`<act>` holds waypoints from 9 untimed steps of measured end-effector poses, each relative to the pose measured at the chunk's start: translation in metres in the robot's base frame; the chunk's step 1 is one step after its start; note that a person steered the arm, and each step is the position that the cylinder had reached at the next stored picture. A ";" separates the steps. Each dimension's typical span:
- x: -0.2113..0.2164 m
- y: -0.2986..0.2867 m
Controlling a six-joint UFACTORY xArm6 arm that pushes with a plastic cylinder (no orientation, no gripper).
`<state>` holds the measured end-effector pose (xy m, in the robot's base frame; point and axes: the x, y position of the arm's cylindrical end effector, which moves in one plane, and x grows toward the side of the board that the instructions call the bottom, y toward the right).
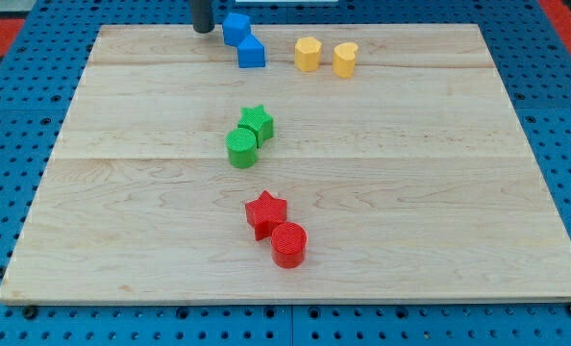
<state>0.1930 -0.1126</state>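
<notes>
My tip (203,30) rests at the view's top edge of the wooden board (122,192), just left of a blue block (235,28). A small gap shows between them. A second blue block (251,51) sits right below that one, touching it. To the right lie two yellow blocks (308,54) (344,59), slightly apart. Mid-board, a green star (258,122) touches a green cylinder (241,147). Lower down, a red star (265,212) touches a red cylinder (288,243).
The board lies on a blue pegboard surface (16,115). A red patch (569,19) shows at the view's top right corner, and another at the top left.
</notes>
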 end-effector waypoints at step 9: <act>0.142 0.187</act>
<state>0.3354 0.0746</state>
